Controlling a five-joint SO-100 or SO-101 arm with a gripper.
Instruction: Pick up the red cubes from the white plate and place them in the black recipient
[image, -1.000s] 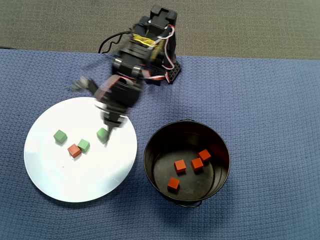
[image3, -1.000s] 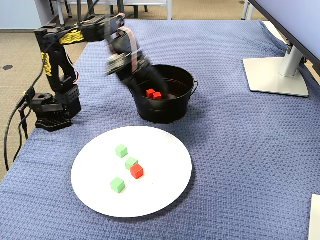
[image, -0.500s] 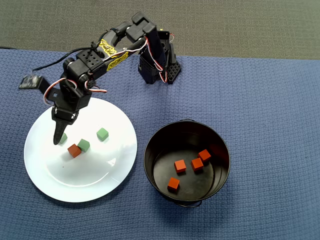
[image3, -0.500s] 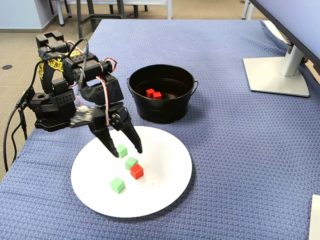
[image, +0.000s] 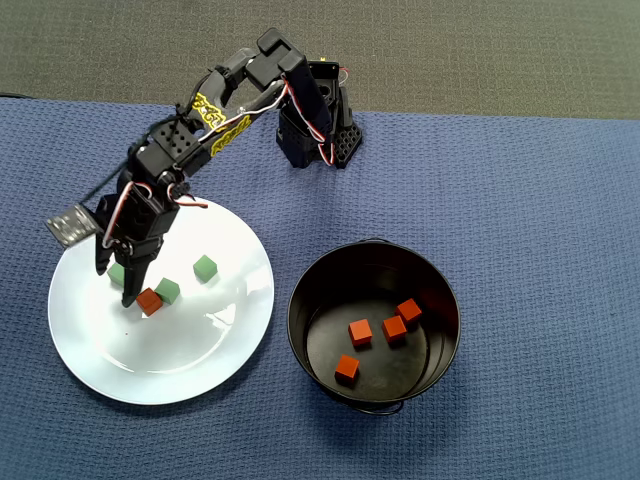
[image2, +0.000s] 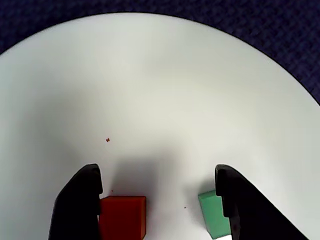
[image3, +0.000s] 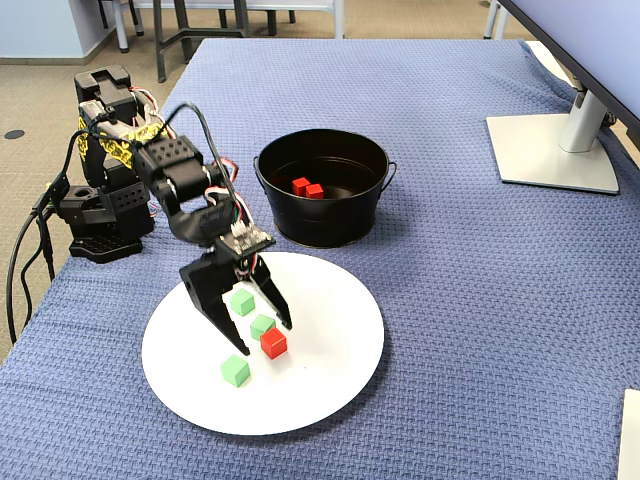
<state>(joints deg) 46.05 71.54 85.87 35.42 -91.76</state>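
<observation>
The jaws (image2: 157, 187) hang partly open over the white plate (image: 190, 350), gripping nothing. In the wrist view the last red cube on the plate (image2: 123, 216) sits just inside the left finger, close against it, and a green cube (image2: 214, 214) sits by the right finger. From the fixed camera the red cube lies near the finger tips with two green cubes close by and a third (image3: 236, 371) apart toward the near edge. The black recipient (image: 440, 300) beside the plate holds four red cubes (image: 360, 332). Everything rests on a table under blue woven cloth (image3: 480, 300), with a monitor stand (image3: 555, 150) at the far right.
</observation>
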